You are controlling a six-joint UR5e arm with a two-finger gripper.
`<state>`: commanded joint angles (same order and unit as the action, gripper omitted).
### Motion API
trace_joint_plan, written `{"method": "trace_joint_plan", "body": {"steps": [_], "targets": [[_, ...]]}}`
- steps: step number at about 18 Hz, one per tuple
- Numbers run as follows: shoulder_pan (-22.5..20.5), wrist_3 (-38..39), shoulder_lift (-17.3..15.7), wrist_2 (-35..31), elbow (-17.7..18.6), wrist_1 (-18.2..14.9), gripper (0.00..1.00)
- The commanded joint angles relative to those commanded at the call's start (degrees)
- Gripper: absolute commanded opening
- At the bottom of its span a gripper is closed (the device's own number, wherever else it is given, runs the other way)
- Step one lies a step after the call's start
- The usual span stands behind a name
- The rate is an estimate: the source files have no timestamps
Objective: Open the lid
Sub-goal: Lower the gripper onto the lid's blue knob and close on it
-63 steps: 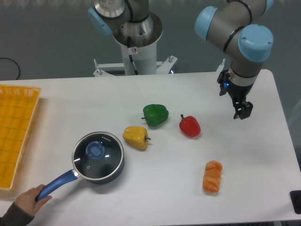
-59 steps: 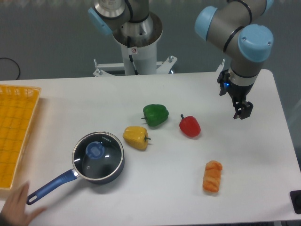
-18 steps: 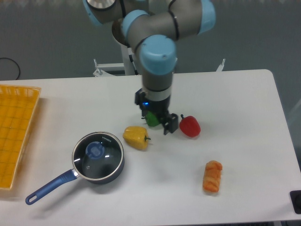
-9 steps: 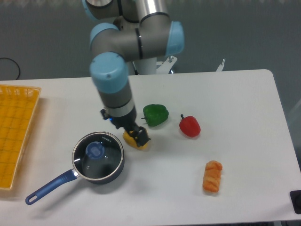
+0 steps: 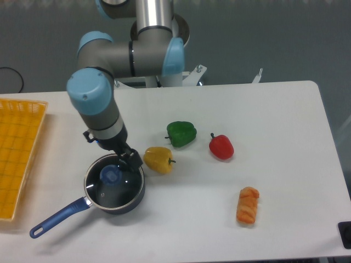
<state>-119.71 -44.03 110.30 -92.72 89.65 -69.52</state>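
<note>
The lid [image 5: 112, 189], a clear glass disc with a metal rim and a blue centre knob [image 5: 111, 175], sits on the dark saucepan [image 5: 125, 204] with a blue handle [image 5: 57, 217] at the front left. My gripper [image 5: 125, 159] hangs over the pan's far right rim, just up and right of the knob. Its fingers are open. It holds nothing.
A yellow pepper [image 5: 158, 159] lies right beside the pan and gripper. A green pepper [image 5: 181, 133] and a red pepper [image 5: 221, 146] lie further right. An orange pastry [image 5: 248, 205] is at the front right. A yellow basket [image 5: 16, 148] stands at the left edge.
The arm has swept from the right side of the table leftward to the pan. A hand that held the pan handle has gone. The pan and lid have not moved.
</note>
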Motion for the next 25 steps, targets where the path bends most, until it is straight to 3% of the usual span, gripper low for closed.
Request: {"method": "trace_joint_plan", "body": {"steps": [25], "targets": [[0.79,2.11,5.28,-0.53,-2.81,2.02,1.0]]}}
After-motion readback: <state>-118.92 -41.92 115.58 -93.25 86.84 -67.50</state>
